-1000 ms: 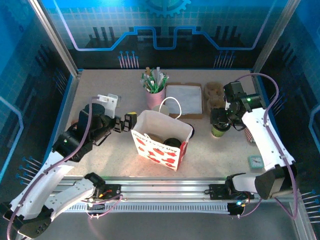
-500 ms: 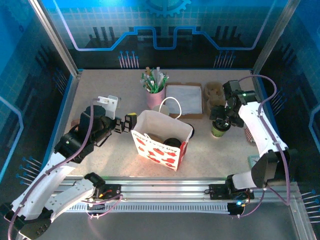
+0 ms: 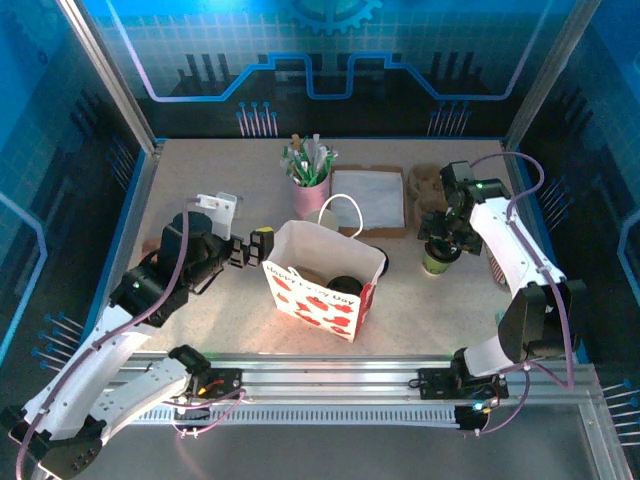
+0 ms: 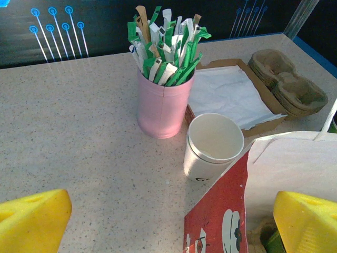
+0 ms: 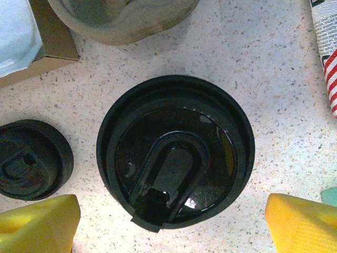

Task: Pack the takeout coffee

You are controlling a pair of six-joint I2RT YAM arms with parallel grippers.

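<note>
**Change.** Right claw point(image 3: 438, 243) swung in over the lidded cup point(image 5: 174, 150) within the last second, arm folded closer. Pads spread either side of the black lid, clear of it, only starting to narrow. Judged the opening of a top-down grasp; nothing lifted, nothing packed by this arm yet.

**Left claw** point(image 3: 250, 246): spread wide, pinching nothing, unmoved, aimed past the bag's corner.

**Takeout coffee** point(image 4: 210, 145): upright on the bench point(image 4: 68, 132) below the right claw, black-lidded, outside the bag.

**Count.**
- White paper cup, open: one.
- Lidded cup: one, straight below the right claw.
- Loose black lid point(image 5: 29, 158): one, just left of the right claw's target.
- Dark round item point(image 3: 342, 285) inside the bag: one; lid or cup, cannot tell.
- Paper bag point(image 3: 315, 295), white with red print, open: one, just right of the left claw.
- Pink cup point(image 4: 163, 108) of green-and-white sticks: one; sticks too many to count.
- Cardboard napkin tray point(image 4: 268, 121): one.
- Pulp cup carriers point(image 4: 289, 84): one stack, number unclear.
</note>
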